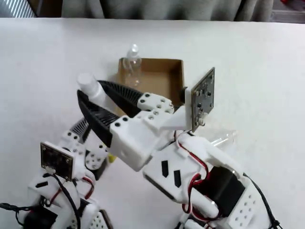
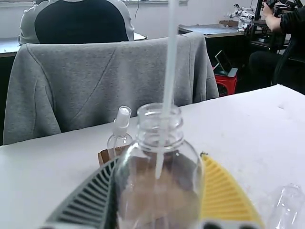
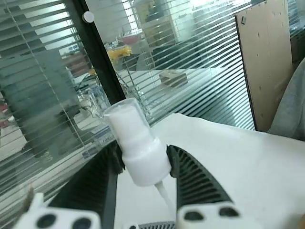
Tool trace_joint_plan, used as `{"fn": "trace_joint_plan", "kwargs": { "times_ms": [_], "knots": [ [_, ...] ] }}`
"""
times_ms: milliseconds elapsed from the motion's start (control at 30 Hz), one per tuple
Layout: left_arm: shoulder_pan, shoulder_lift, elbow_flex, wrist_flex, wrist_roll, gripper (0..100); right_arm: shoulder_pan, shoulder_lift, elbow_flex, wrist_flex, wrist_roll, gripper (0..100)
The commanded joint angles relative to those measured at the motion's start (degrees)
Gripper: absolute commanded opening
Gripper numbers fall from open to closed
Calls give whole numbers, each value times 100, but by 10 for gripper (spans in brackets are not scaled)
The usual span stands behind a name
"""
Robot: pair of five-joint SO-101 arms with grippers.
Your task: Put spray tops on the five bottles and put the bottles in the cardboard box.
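Spray top (image 3: 138, 155) above the bottle (image 2: 157, 186)
My right claw (image 3: 143, 155) clamps the spray top, its tube (image 2: 167, 71) hanging plumb into the upright bottle (mouth up), which my left claw (image 2: 158, 164) grips near the cardboard box (image 1: 157, 78).

**Bottle, spray top and box.** 1 clear bottle (image 2: 157, 200) stood upright with an open neck, clamped between the fingers of the left gripper (image 2: 158, 162). A white spray top (image 3: 136, 143), pinched in the right gripper (image 3: 143, 155), hung above it. Its thin dip tube (image 2: 167, 71) passed down through the neck. A 2nd bottle (image 1: 132, 59), already capped, stood upright at the far left corner of the open cardboard box (image 1: 159, 81). A 3rd bottle (image 1: 224, 138), uncapped, lay on its side, apart from the box to its right.
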Motion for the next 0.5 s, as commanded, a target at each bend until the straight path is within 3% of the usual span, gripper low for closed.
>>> {"fn": "trace_joint_plan", "kwargs": {
  "times_ms": [0,467],
  "knots": [
    [4,4,-44,-97,-53,21,40,-171,255,-145,-35,17],
    [4,4,-70,-97,-53,21,40,-356,818,-145,-44,17]
  ]
}}
